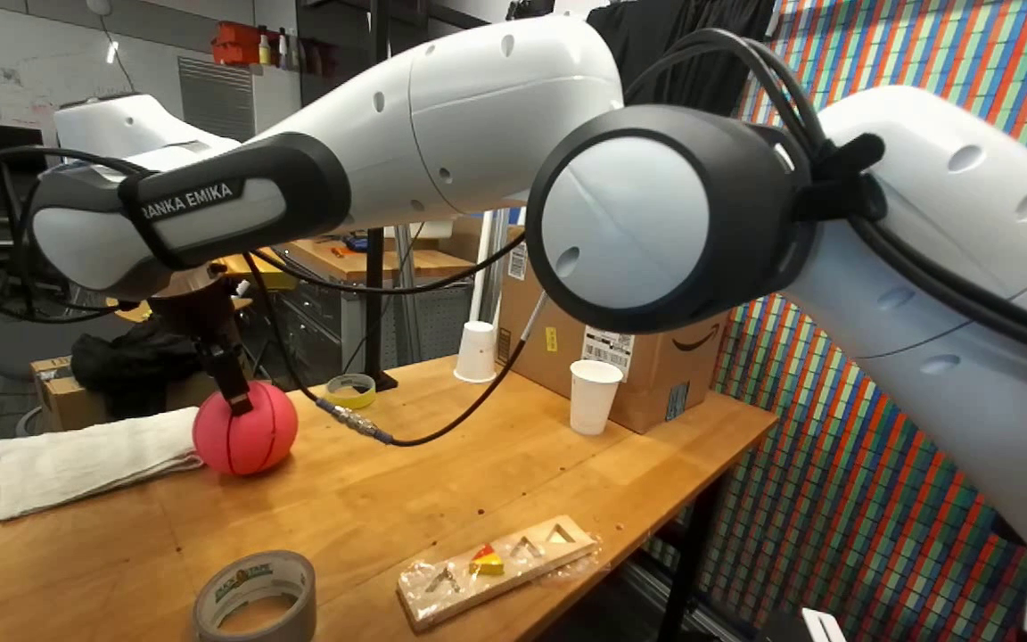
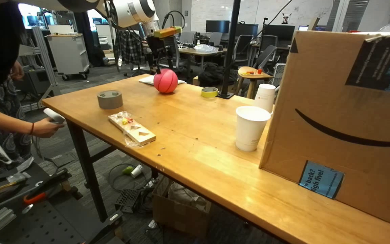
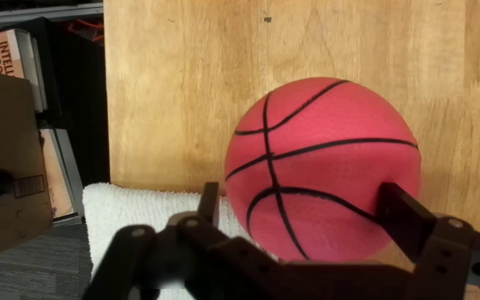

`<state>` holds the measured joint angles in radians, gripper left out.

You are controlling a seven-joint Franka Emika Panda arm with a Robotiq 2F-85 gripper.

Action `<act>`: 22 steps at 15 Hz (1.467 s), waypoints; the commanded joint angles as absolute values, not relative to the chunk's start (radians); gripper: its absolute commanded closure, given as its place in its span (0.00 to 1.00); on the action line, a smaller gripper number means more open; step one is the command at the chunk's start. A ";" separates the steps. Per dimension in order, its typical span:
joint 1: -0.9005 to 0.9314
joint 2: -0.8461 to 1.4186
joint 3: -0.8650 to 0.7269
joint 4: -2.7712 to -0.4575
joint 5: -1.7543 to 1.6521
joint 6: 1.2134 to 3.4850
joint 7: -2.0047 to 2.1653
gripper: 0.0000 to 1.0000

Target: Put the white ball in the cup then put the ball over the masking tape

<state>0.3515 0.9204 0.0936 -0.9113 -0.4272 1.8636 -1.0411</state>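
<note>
1. Red ball (image 1: 246, 434): it rests on the wooden table (image 1: 371, 517), with a folded white towel (image 1: 90, 459) just beside it on the left.
2. Gripper (image 3: 300, 195): its jaws stand released, spread wide about the ball. The wrist view shows a gap between the ball and the finger (image 3: 210, 203) on that view's left; whether the finger (image 3: 395, 201) on its right touches the ball, I cannot tell.
3. Grey-tan tape roll (image 1: 249, 576): it lies flat on the table, hole upward, well apart from the ball.
4. Low yellow-green ring (image 1: 353, 398): it sits just beside the foot of the black post (image 2: 231, 51); it is a tape roll.
5. White paper cup (image 1: 476, 353): it stands upside down near the cardboard box (image 1: 653, 367).
6. Wooden puzzle board (image 1: 535, 560): a red-and-yellow piece (image 1: 486, 561) sits in it, and clear film (image 2: 122, 116) covers part of it.
7. Upright paper cup (image 1: 593, 398): it stands just beside the box.
</note>
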 commanded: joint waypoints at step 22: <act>0.357 0.842 0.060 -0.876 -0.469 1.826 -1.036 0.43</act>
